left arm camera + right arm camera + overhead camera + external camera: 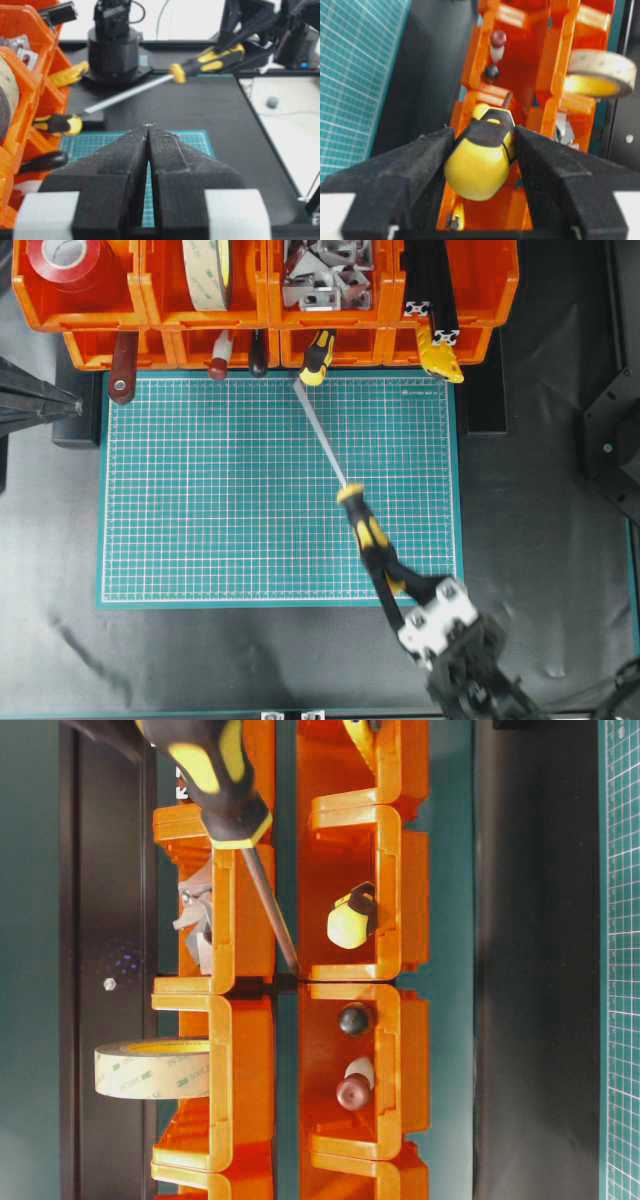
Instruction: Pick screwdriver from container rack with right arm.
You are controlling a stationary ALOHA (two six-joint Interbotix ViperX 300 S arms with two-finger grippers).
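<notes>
Right claw: half closed on the butt end of the screwdriver handle; wrist view shows both pads against the yellow-and-black grip.
Screwdriver: held out ahead of the claw, shaft slanting across the mat, tip reaching toward the rack. Seems lifted off the surface; height cannot be told for sure.
Progress: judged nearly done. Tool is out of its bin and in the right arm's grip. Left, if anything: draw the tip well away from the rack.
Left claw: jaws pressed together, holding nothing, parked far across the mat from the right claw.
Beyond the tip: stubby tool with a yellow-and-black handle pokes out of the lower bin, just beside the shaft end; red-handled tool and a dark-handled one further along.
Upper bins: tape roll, red tape, metal brackets.
In the way: only the stubby tool, close to the tip; a sideways swing could knock it.
</notes>
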